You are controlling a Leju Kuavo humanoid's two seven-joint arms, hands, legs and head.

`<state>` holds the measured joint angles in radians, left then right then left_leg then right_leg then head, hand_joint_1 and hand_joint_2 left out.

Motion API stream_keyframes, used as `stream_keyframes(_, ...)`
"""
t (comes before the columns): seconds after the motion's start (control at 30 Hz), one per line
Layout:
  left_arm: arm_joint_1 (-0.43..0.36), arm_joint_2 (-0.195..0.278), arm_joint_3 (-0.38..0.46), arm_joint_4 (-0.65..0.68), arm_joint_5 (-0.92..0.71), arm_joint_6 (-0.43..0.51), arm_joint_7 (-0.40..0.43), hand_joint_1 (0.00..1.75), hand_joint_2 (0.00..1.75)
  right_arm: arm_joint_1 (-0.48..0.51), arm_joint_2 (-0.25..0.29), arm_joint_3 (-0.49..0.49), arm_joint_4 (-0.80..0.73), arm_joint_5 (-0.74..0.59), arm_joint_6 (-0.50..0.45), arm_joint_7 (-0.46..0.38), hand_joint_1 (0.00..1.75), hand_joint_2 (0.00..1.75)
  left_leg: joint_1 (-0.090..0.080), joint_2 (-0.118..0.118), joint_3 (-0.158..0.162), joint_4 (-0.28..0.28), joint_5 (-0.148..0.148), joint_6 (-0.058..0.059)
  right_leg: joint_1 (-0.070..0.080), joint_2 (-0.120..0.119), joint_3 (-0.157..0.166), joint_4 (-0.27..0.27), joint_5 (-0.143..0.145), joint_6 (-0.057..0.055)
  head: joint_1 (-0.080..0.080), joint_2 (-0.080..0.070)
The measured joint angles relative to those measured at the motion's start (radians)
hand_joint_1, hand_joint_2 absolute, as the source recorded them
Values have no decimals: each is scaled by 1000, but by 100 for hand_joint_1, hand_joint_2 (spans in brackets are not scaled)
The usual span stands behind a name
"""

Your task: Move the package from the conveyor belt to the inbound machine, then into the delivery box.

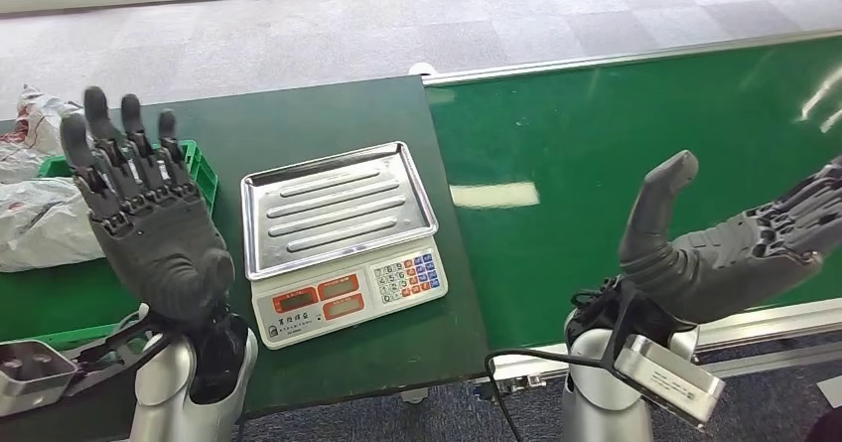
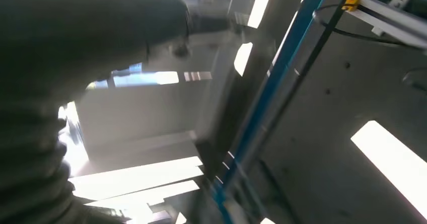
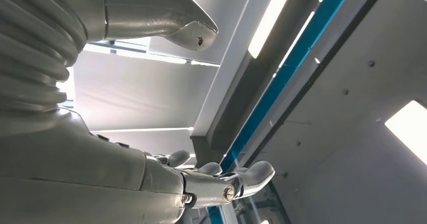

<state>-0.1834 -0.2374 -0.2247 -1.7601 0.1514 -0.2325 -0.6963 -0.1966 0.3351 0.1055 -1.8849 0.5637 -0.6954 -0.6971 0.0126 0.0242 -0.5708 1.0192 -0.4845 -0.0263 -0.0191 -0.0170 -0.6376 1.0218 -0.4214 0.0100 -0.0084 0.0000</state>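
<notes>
Head view, left hand: the left hand [image 1: 149, 219] is raised palm-forward over the near left part of the dark green table [image 1: 328, 114], fingers spread and upright, holding nothing.
Head view, right hand: the right hand [image 1: 730, 238] is lifted above the near edge of the conveyor belt [image 1: 635, 144], thumb up, fingers stretched toward the right, apart and empty.
Inbound machine: a scale [image 1: 343, 238] sits on the table between the two hands, with a ribbed steel tray on top and nothing on it.
Writing: the scale's front panel has red display windows and a keypad of blue, red and white keys; the small print under the displays is too fine to read.
Belt: a green surface with a pale metal rim, bearing window glare.
Left of table: a green crate [image 1: 194, 169] stands just behind the left hand; white plastic bags [image 1: 35, 204] lie beside it, possibly packages, though I cannot tell.
Floor: grey carpet tiles beyond the table.
Right wrist view: the right hand [image 3: 151, 83] has its thumb and fingers apart, against a ceiling with light panels and a blue beam.
Left wrist view: blurred; the left hand [image 2: 75, 43] is a grey mass under the same ceiling.
</notes>
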Motion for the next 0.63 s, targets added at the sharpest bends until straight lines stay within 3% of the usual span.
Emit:
stream_keyframes(0.07, 21, -29, 0, 4, 40, -233, -4, 0, 175, 5, -1, -11, 2, 4, 0, 0, 0, 175, 0, 0, 0, 0, 0, 0, 0, 0, 0, 0, 0, 0, 0, 0)
stream_keyframes(0.13, 29, -49, 2, 13, 41, -307, -5, 0, 175, 10, -2, -17, 4, 14, 0, 0, 0, 175, 0, -1, 0, 0, -1, 0, 0, 0, 0, 0, -1, 1, 0, 0)
stream_keyframes(0.63, 31, -56, 53, 136, 134, -253, -4, 0, 175, 70, -12, -21, 12, 99, 0, 0, 0, 175, 0, -1, 0, 0, -1, 0, 0, -1, 1, 0, -1, 1, 0, 0)
